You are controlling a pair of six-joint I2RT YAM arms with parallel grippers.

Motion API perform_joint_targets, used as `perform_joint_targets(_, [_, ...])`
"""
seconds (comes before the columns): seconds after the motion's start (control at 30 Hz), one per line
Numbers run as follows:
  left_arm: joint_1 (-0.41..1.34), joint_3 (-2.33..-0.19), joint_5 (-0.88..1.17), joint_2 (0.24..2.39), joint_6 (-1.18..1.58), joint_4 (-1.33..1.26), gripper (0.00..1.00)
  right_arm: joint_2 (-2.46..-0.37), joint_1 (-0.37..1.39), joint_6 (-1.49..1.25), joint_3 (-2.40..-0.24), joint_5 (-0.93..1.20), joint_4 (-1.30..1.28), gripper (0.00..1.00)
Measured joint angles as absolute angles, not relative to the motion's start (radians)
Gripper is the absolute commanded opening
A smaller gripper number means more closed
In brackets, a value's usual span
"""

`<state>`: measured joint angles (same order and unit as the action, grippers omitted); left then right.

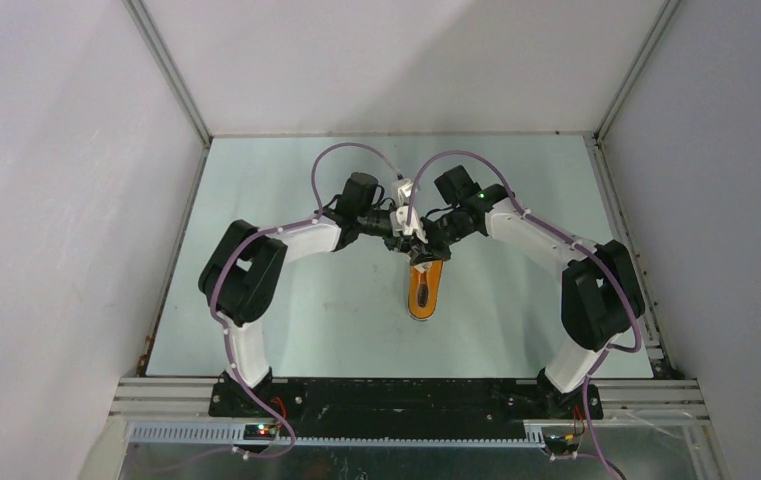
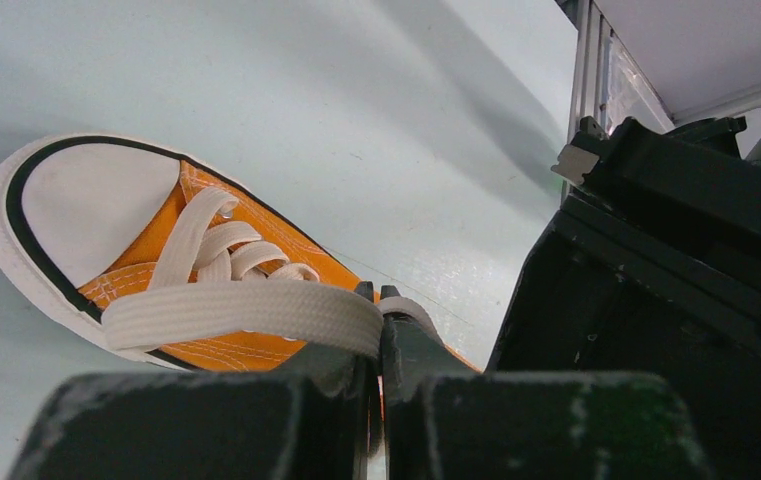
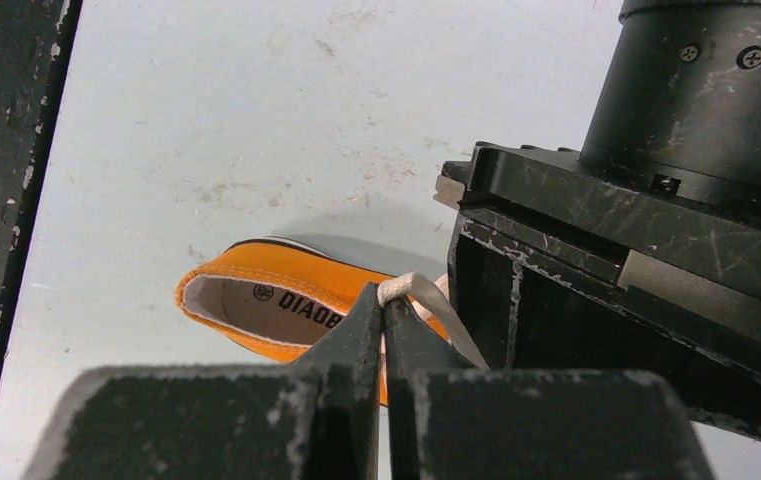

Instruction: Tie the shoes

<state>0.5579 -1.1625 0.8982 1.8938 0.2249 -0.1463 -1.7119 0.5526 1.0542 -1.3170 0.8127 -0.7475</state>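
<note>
Lace strands (image 2: 246, 315) are pinched in the closed tips of the left gripper (image 2: 377, 350) and right gripper (image 3: 384, 315), so one could be pulled free by uneven tension.

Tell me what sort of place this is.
Likely a robotics lab test cell: plain white walls box in a pale table, with two robot arms bolted at its near edge and an orange sneaker on it.
</note>
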Motion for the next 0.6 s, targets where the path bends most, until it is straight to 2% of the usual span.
perform_joint_targets(0.33, [0.558, -1.163, 0.906, 1.894, 0.226, -0.147, 0.07, -1.712, 0.555, 1.053, -1.317, 0.812, -0.719, 0.00])
perform_joint_targets(0.6, [0.559, -1.163, 0.921, 1.894, 0.227, -0.147, 0.07, -1.712, 0.564, 1.161, -1.317, 0.767, -0.747, 0.00])
